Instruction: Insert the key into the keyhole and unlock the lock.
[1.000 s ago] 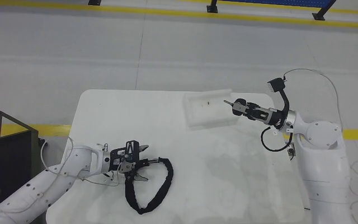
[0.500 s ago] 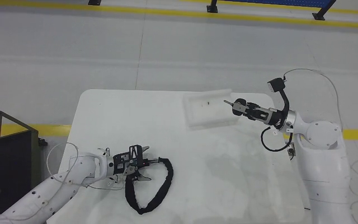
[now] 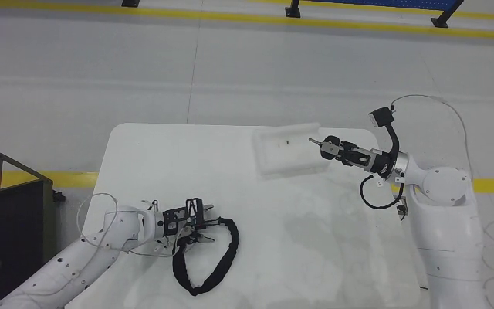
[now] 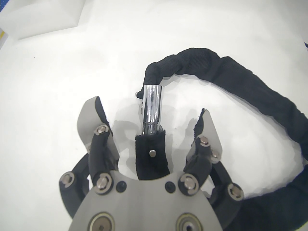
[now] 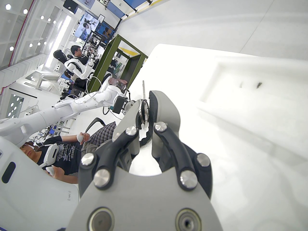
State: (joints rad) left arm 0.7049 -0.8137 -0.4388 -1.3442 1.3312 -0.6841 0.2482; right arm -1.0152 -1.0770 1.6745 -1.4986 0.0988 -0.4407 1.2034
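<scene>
Left wrist: lock (image 4: 151, 102) centred within spread end effector (image 4: 152, 116).

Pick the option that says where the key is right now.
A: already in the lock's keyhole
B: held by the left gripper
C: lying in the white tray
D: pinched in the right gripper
D: the right gripper is shut on the key, whose blade sticks out past the fingertips. The lock lies apart from it, in front of the open left gripper.
</scene>
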